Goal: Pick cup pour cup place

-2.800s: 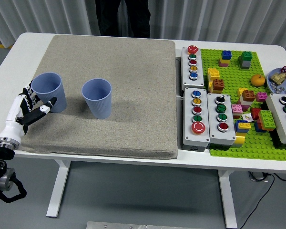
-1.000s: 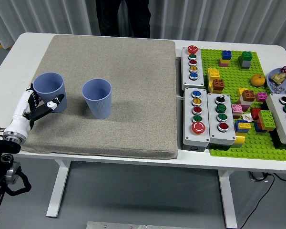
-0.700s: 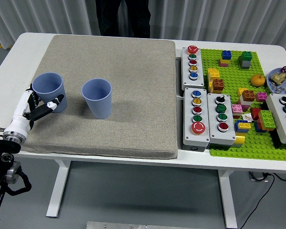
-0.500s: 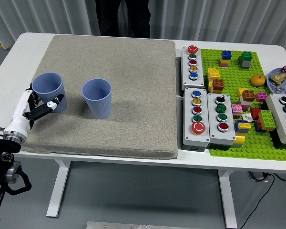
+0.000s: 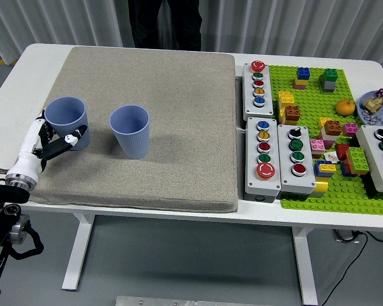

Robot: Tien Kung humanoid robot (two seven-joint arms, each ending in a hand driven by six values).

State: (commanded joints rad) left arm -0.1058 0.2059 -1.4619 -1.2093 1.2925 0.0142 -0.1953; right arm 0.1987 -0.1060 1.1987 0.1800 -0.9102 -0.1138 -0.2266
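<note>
A robotics test lab: a white height-adjustable worktop (image 5: 25, 57) before a grey curtain (image 5: 293, 25), carrying a grey felt mat (image 5: 179, 127), push-button control boxes (image 5: 263, 156) and a green brick baseplate (image 5: 364, 191) (toy blocks scattered on it).

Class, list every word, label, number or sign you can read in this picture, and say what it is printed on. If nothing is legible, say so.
No readable text anywhere in this view.
Two blue cups: plain, no print.
Grey mat: no markings.
Button boxes: coloured buttons only; any labels are too small to read.
Green baseplate and its blocks: no legible print.
Left hand: no lettering visible.
</note>
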